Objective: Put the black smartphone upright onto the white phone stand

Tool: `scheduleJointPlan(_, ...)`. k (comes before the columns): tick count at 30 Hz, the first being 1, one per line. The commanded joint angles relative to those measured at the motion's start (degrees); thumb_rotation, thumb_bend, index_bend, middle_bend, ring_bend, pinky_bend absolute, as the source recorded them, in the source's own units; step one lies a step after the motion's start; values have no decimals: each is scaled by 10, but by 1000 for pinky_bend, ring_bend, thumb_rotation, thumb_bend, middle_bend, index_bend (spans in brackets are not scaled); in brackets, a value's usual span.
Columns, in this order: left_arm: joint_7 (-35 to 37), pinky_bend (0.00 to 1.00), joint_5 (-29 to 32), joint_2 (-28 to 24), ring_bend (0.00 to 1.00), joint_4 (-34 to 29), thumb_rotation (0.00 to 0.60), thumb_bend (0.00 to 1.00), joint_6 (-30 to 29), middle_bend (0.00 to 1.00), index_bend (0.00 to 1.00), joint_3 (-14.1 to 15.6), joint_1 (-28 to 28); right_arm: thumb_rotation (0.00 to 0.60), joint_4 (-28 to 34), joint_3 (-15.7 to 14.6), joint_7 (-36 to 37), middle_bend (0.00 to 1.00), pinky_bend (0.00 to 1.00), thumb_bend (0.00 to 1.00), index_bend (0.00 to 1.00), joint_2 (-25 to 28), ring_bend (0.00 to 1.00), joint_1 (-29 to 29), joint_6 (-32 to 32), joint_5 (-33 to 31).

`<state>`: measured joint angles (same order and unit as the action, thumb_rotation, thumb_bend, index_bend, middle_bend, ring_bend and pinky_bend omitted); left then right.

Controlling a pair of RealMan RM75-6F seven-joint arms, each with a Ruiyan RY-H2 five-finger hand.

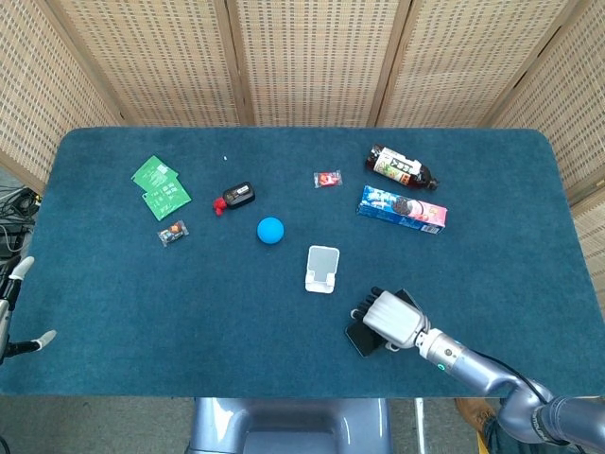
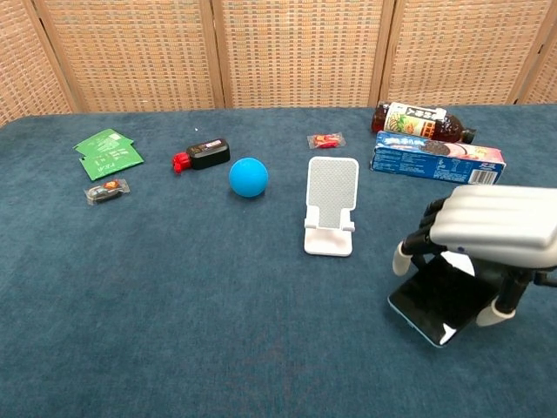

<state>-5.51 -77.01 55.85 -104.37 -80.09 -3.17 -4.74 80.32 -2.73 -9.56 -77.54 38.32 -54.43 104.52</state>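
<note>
**Phone under the right hand, stand empty**

The blue table [image 1: 113, 284] carries all the things. The right hand [image 2: 487, 235] is over the black smartphone [image 2: 435, 305] near the front edge, towards the right corner. Its fingers [image 2: 409, 252] curl down around the sides of the phone and seem to touch it. The phone looks slightly tilted, one end still low at the cloth. I judge the hand is grasping the phone, but the lift has hardly started.

The white phone stand [image 2: 331, 205] is just beside the phone, a little further from the front edge and closer to the middle. It is upright and nothing is on it. So the main part is left: to raise the phone, turn it upright, and set it on the ledge of the stand.

The left hand [image 1: 14, 303] shows only at the left edge, away from the work; its fingers look apart and hold nothing.

Near the far edge lie a blue box [image 1: 402, 210] and a bottle [image 1: 401, 166]. A blue ball [image 1: 270, 230] sits near the middle, not in the way.
</note>
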Motion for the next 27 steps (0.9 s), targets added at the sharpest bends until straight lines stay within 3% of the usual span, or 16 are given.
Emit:
scheduleJointPlan(1, 1, 0, 1, -1, 0, 0, 600, 0, 1, 0, 0, 0, -1, 600, 29, 10, -22, 562, 355, 211, 504, 31, 444, -2, -28, 8)
scheduleJointPlan(6, 5, 0, 4, -2, 0, 1, 600, 0, 4, 0, 0, -1, -2, 600, 68, 34, -54, 559, 355, 212, 501, 74, 445, 4, -49, 4)
scheduleJointPlan(7, 8, 0, 7, -2, 0, 2, 600, 0, 8, 0, 0, -2, -4, 600, 71, 59, -88, 558, 355, 212, 500, 89, 445, 13, -63, 9)
scheduleJointPlan(16, 13, 0, 29, -3, 0, 8, 600, 0, 30, 0, 0, -8, -15, 600, 93, 126, -254, 541, 355, 212, 500, 106, 444, 69, -14, -7)
scheduleJointPlan(20, 14, 0, 43, -3, 0, 11, 600, 0, 41, 0, 0, -12, -21, 600, 71, 137, -317, 541, 355, 212, 502, 81, 446, 101, 12, 4)
scheduleJointPlan(27, 13, 0, 60, -1, 0, 17, 600, 0, 57, 0, 0, -15, -29, 600, 36, 126, -341, 544, 355, 212, 494, 51, 456, 138, 40, 28)
